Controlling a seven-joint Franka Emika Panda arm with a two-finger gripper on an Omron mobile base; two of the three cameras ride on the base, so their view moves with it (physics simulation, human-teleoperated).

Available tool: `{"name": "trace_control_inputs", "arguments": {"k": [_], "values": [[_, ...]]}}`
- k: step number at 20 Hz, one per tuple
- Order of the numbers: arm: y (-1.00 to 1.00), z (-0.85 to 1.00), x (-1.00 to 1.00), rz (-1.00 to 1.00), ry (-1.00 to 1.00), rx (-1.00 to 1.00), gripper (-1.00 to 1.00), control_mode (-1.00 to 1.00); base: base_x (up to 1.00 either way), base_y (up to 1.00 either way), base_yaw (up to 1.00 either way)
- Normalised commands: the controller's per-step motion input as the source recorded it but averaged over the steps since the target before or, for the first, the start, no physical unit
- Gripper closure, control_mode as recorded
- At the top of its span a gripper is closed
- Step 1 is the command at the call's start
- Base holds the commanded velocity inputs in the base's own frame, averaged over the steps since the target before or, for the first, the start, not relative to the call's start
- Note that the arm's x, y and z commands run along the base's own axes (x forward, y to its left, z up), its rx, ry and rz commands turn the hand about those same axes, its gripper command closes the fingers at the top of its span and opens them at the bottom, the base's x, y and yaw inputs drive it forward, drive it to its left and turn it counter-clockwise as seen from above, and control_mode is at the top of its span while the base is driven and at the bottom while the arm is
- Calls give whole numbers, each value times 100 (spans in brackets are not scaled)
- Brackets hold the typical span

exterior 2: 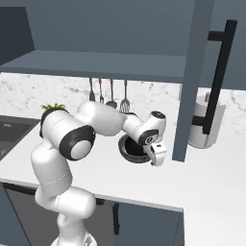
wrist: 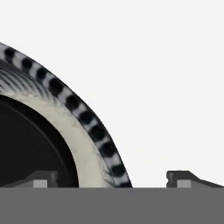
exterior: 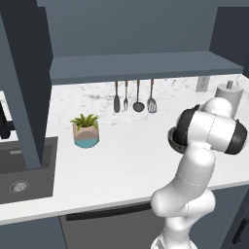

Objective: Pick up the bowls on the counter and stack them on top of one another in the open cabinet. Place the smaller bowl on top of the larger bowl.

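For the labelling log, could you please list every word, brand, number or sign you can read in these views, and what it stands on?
There is no readable text in any view.
Plant pot: plain tan and teal, no label.
Larger bowl: only a ribbed black-and-white rim pattern, no lettering.
Wall outlet: blank plate.
White canister: no marking visible.

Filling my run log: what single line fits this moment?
tool open, straddling larger bowl rim | bowl on counter | not lifted

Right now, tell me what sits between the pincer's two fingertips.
In the hand view, the rim of the larger bowl crosses the gap between the pincer tips, with bare white counter beside it. The fingers straddle the wall, not yet closed.
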Motion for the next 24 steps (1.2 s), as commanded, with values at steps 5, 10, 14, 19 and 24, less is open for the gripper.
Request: {"name": "trace_control_inputs", "arguments": {"k": [5, 10, 14, 19, 24], "values": [[11, -11, 9, 0, 0, 0, 100, -100, 0, 0, 0], [0, 0, 0, 0, 0, 0, 100, -100, 0, 0, 0], [0, 12, -7, 0, -3, 1, 100, -100, 0, 0, 0], [0, 81, -62, 0, -27, 1, 100, -100, 0, 0, 0], [8, 100, -78, 2, -35, 0, 100, -100, 0, 0, 0]]}}
